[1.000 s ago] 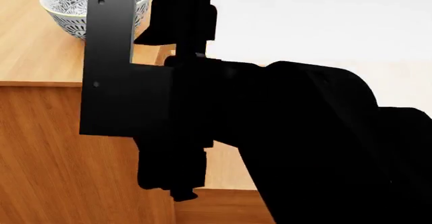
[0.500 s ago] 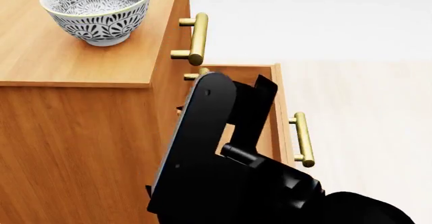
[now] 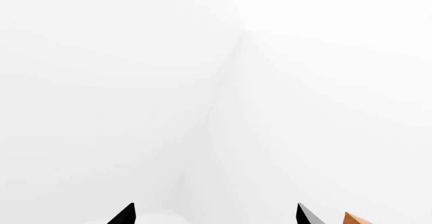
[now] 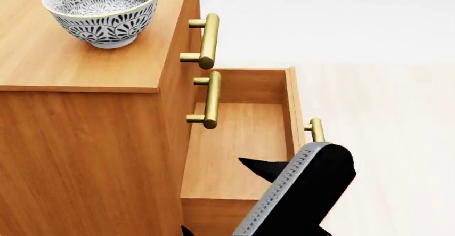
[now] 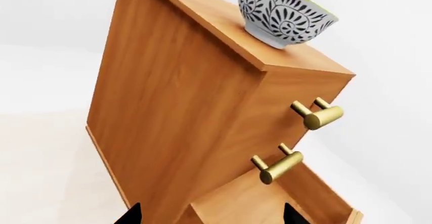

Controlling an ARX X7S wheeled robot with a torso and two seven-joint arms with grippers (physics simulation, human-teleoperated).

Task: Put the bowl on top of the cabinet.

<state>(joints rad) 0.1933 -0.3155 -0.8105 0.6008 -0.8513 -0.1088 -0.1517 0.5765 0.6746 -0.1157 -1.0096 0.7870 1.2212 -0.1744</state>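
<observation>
The bowl, white with a dark grey leaf pattern, stands upright on the flat top of the orange-brown cabinet, near its right edge. In the right wrist view the bowl rests on the cabinet, far from my right gripper, which is open and holds nothing. A black finger with a grey ribbed pad shows low in the head view, in front of the pulled-out drawer. My left gripper is open and faces bare white walls.
A lower drawer stands pulled out, with nothing showing inside it. Brass bar handles stick out from the cabinet front. Pale floor lies to the right of the cabinet.
The black arm that covered the cabinet front has dropped down and to the right, uncovering the drawer and handles. The bowl has stayed where it was on the cabinet top.
</observation>
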